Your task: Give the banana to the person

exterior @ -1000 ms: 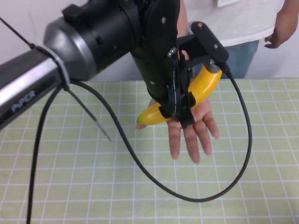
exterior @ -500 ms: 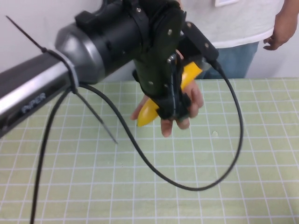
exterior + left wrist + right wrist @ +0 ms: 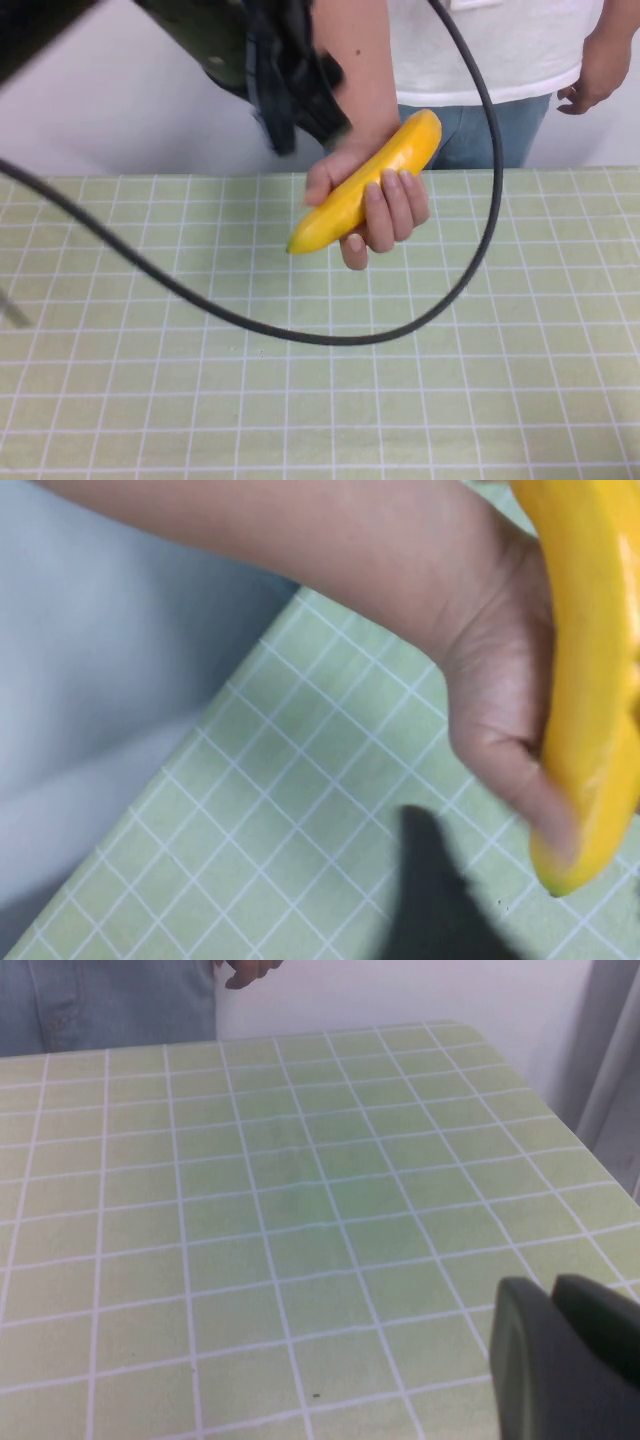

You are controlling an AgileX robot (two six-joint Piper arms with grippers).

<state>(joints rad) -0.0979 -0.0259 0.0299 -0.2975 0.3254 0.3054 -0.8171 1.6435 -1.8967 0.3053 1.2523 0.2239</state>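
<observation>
Presently recorded, item by item.

**Item 1, the banana**: glossy yellow-orange and gently curved. It was held above the green gridded table mat at its far edge, lying slantwise with one tip low toward the robot's left and the other tip raised. It touched no part of the robot.

**Item 2, the person**: white T-shirt and blue jeans, standing at the far side of the table. One hand was wrapped around the banana's middle, with the thumb on one side and four fingers curled over the other. The second hand hung idle at the hip.

**Item 3, the left gripper**: raised high at the far left of the hand, near the person's forearm and apart from the fruit. It carried nothing. It stood open, but how wide could not be told, because it showed only as a dark blur.

**Item 4, the right gripper**: low over a bare stretch of mat, well apart from the handover. Its opening could not be told.

**Item 5, a black cable**: looped from the left arm down across the mat and up past the person's wrist.

**Assessment:** the banana appeared to be delivered, leaving only the clearing of the left arm. That is best done by drawing the arm up and back toward the robot's side, keeping away from the forearm. The cable loop should be watched so it does not drag against the person's hand or snag the banana's raised tip.
</observation>
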